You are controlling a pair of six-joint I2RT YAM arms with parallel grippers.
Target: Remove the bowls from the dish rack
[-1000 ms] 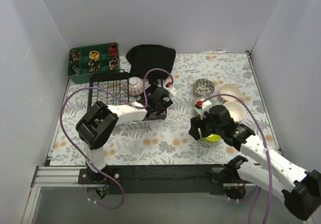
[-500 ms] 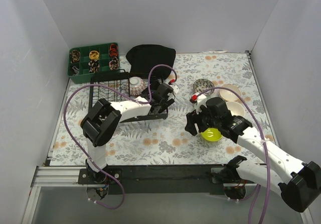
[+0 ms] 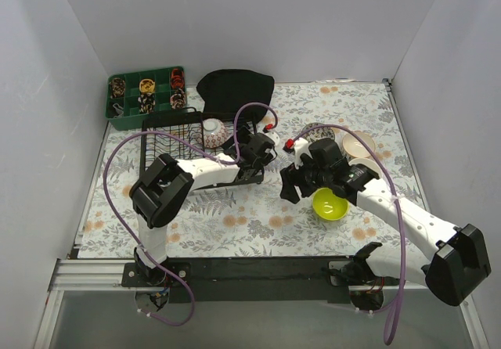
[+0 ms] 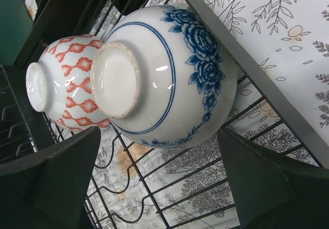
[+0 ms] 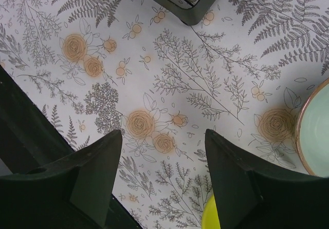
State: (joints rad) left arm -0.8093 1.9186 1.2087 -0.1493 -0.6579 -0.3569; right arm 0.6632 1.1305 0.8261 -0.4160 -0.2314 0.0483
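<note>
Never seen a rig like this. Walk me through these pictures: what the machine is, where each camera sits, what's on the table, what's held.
These are two robot arms bolted at the near edge of a table with a floral cover, each ending in a two-finger gripper. The wide picture looks down from above and behind them. The other two come from cameras on the wrists, so each shows its own fingers. The left gripper is open, straddling a blue-flowered bowl that lies beside a red-patterned bowl in the black wire dish rack. The right gripper is open and empty above the table, near a lime-green bowl. At the back are a green compartment tray and a black cloth. Nothing is held.
</note>
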